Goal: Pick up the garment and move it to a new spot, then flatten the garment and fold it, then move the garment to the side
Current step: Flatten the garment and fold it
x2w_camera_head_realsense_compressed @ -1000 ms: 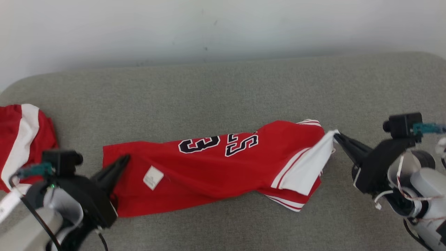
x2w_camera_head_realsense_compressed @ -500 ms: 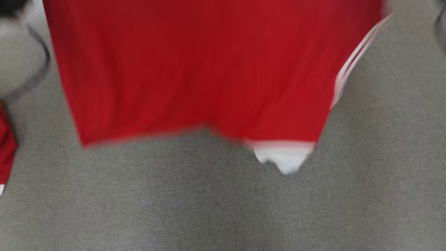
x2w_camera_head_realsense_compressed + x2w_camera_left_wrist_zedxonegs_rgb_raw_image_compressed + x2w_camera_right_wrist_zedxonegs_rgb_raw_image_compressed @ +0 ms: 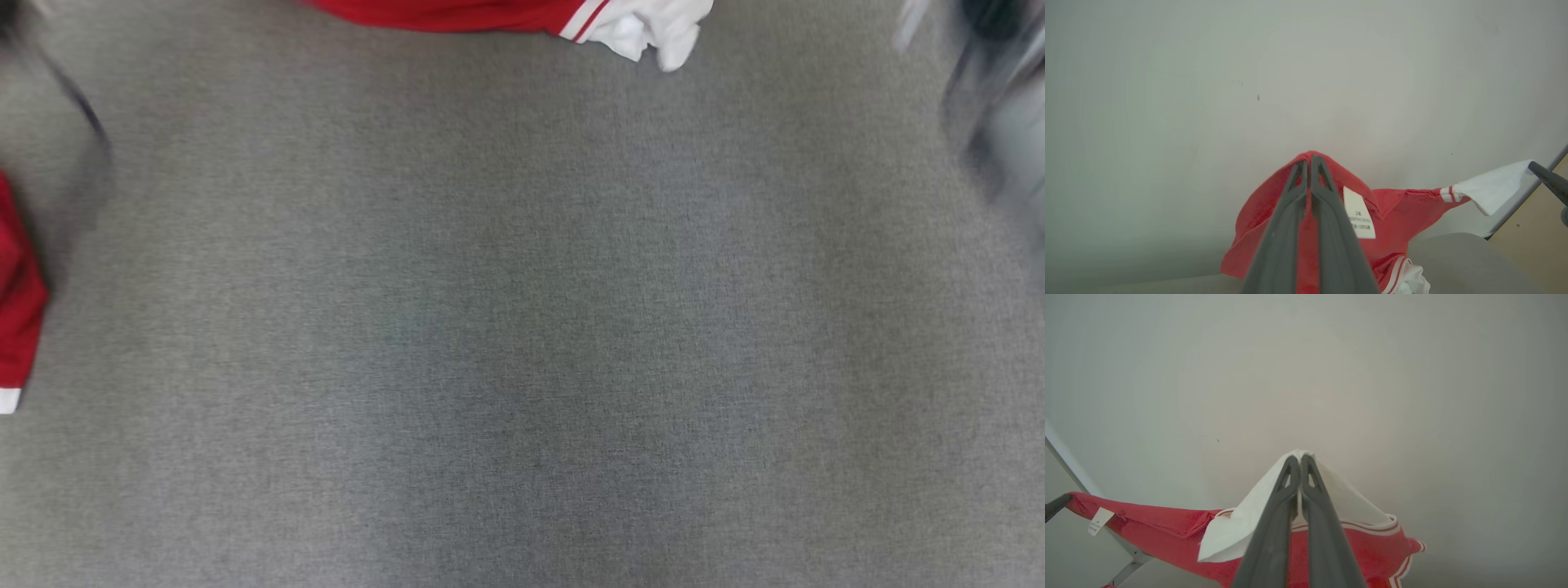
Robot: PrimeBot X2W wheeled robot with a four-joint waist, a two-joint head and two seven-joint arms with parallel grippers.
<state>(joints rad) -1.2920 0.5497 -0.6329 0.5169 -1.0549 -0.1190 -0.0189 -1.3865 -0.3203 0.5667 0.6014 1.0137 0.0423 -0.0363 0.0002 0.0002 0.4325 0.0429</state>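
Two pincers are clamping the garment (image 3: 1400, 212): the left pincer (image 3: 1308, 163) is pinching a red corner, the right pincer (image 3: 1299, 458) a white edge. It is hanging at the head view's top edge.

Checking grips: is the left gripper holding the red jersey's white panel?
No, the left gripper clamps red jersey fabric near a white label.

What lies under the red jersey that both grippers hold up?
Under the jersey lies the grey cushion. The part behind the hanging cloth is covered, and whether the cloth touches it cannot be told.
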